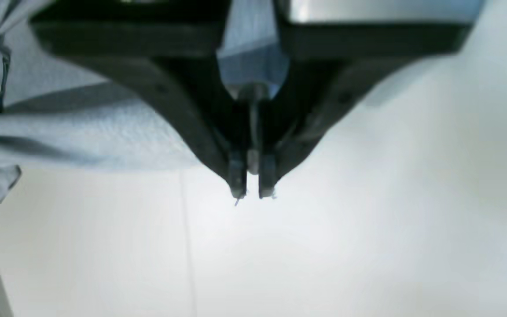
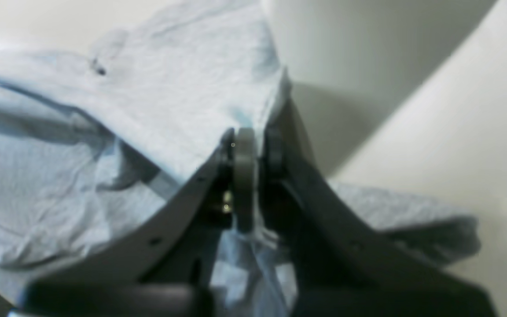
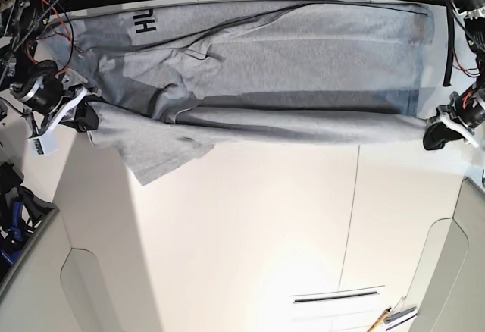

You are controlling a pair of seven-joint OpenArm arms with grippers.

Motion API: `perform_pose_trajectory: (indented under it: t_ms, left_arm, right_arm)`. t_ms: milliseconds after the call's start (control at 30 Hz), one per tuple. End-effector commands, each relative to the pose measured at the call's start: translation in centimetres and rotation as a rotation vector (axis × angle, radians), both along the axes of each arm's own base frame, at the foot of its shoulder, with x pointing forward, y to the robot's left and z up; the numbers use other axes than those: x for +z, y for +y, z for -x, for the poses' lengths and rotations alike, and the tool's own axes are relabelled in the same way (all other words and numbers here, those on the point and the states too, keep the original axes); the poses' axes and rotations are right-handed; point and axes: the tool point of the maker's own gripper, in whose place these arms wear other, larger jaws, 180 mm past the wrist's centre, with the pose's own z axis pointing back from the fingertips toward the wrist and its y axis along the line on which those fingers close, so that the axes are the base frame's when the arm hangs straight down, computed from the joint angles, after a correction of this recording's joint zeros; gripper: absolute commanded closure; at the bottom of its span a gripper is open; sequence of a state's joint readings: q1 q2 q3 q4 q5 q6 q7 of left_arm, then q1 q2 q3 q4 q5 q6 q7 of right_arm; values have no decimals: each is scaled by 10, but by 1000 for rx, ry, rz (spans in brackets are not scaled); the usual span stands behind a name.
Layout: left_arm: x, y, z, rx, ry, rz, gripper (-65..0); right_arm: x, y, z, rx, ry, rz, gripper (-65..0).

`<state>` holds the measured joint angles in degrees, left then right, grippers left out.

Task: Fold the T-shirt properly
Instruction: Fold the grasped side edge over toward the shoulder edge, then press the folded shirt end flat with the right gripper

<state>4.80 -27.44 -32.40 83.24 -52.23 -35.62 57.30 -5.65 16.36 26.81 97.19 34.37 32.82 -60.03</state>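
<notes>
Grey cotton, the T-shirt (image 3: 258,67), lies stretched lengthwise across the far half of the white surface (image 3: 250,233), with black lettering showing near the base view's left end and one sleeve (image 3: 151,154) hanging out toward the near side. Its near long edge is doubled over, a raised fold running between the two arms with a band of shadow behind it.

The right gripper (image 3: 82,114), at the base view's left, has its fingers clamped on the T-shirt at the sleeve-side corner; in the right wrist view the cloth bunches between the closed fingers (image 2: 271,149). The left gripper (image 3: 438,131), at the base view's right, sits at the hem-end corner. In the left wrist view its fingers (image 1: 238,176) stand together, and grey cloth shows behind them, but whether any fabric is pinched at the tips I cannot tell.

Judging by this, the step in hand is the first lengthwise fold: both corners of the near edge are gripped and tensioned. The next move probably calls for both arms to lay that edge down and let go of it, with the stray sleeve still hanging out toward the near side.
</notes>
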Motion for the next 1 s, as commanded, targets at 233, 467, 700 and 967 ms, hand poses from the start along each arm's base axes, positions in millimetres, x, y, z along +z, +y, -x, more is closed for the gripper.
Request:
perform_pose_trajectory:
  t_ms: [233,467,700,967]
  left_arm:
    - [2,12,36,3,17,55,0]
    - [-15,10,62,-5,104,65,0]
    - [-19,7,69,-32,137,61,-144]
    - [-10,0,62,-43,85,114,-261]
  right_arm:
    - [-6,-33,30,-80,51,35,0]
    - [-9,-42,39,-106,68,40,0]
    - [-7,-39,38,-107,59,21,-80]
    - [27,-31,12,-88,-83,12,-256]
